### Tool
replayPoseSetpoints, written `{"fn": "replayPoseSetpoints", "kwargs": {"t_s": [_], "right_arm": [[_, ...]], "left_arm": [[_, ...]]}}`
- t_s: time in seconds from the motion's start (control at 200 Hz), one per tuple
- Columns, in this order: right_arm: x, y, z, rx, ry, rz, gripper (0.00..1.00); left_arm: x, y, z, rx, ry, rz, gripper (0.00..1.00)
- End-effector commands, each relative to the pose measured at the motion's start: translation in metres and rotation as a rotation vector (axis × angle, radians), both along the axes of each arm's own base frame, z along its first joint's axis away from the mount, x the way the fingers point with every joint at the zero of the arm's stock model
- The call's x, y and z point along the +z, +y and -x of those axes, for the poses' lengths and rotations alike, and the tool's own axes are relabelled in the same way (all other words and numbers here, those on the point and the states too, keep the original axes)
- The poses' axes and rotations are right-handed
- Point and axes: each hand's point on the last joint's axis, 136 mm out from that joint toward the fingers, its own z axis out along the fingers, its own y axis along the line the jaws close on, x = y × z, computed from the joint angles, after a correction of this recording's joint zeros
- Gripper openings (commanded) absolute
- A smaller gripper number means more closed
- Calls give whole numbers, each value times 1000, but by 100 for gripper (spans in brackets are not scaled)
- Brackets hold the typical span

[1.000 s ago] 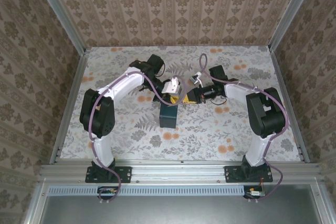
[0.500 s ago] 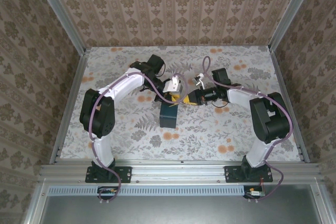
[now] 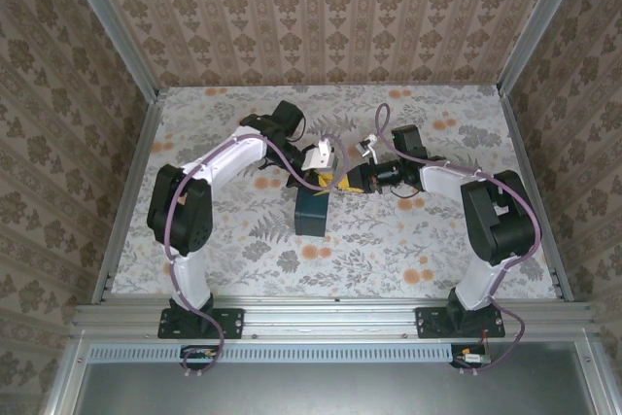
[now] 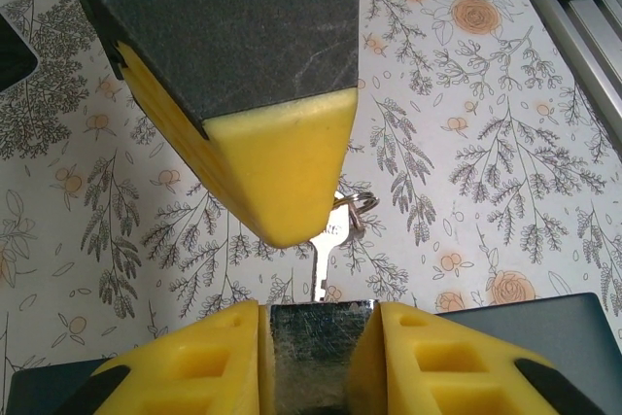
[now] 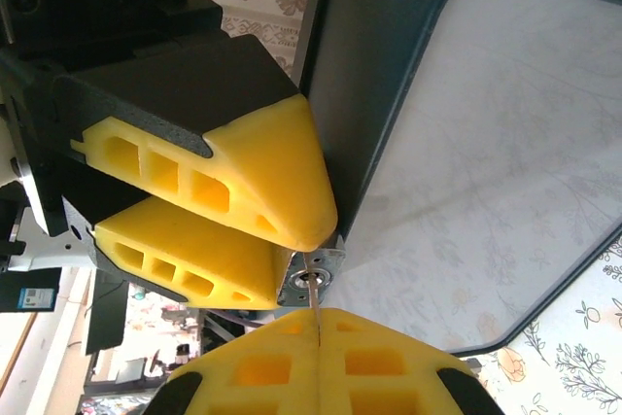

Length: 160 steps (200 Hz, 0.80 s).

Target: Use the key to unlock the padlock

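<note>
Counted over the views: two arms, two grippers, one padlock, one key with one small ring, and one blue box.

In the top view the left arm rises from the lower left of the frame, folds at its dark elbow and reaches toward the centre. Its wrist turns down and to the right, putting the left gripper just above the blue box, which sits on the floral table. The right arm mirrors it from the lower right, its forearm lying nearly level and pointing left. The right gripper meets the left one at mid-frame.

In the left wrist view, two yellow fingers at the bottom edge are clamped on the padlock. Its body looks silvery here, possibly from glare. The key stands above it at centre, its blade tip at the lock, and the ring is just to the right.

In the right wrist view, the keyhole face of the padlock sits low at centre. The right gripper is pressed together on the head of the key. How deep the blade sits in the keyhole I cannot tell.
</note>
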Motion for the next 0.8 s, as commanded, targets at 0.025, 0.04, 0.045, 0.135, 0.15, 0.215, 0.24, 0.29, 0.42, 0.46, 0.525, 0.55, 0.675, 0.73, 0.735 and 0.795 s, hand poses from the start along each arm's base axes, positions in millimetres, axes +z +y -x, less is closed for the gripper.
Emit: {"fn": "replayPoseSetpoints", "kwargs": {"t_s": [0.025,0.04,0.045,0.135,0.15,0.215,0.24,0.29,0.42,0.46,0.525,0.55,0.675,0.73,0.735,0.795], "right_arm": [[-6,7,-8,-1,19,-3,0],[-6,7,-8,1,19,-3,0],[-5,8,-7,2,20,-3,0],[-4,11,-5,8,33,-6,0],[-4,11,-5,7,38,-6,0],[-7,9,-5,-1,59,-4,0],[-9,9,-5,-5,70,-5,0],[-9,8,-8,-19,79,-15,0],[-4,12,-11,-18,100,-49,0],[0,13,-11,-15,104,-59,0],[5,13,-10,-8,107,-60,0],[7,13,-10,-4,103,-59,0],[13,10,-4,8,72,-47,0],[11,10,-3,7,69,-43,0],[11,10,-2,8,69,-43,0],[8,10,-2,9,73,-41,0]], "left_arm": [[14,-2,10,-19,-2,48,27],[14,-2,9,-18,-3,51,26],[14,-2,9,-18,-3,51,26],[14,-3,9,-10,-1,59,26],[14,-3,9,-11,-1,61,26],[14,-3,8,-8,-3,68,26],[14,-3,9,-11,-2,70,25],[14,-3,10,-13,-2,72,25],[13,-3,11,-14,-9,67,25],[13,-3,11,-14,-11,66,25],[12,-3,10,-11,-11,66,25],[12,-3,9,-10,-13,66,25],[12,0,5,7,-2,70,27],[12,0,5,11,-2,71,31],[12,0,5,11,-3,71,32],[12,1,4,16,-7,72,34]]}}
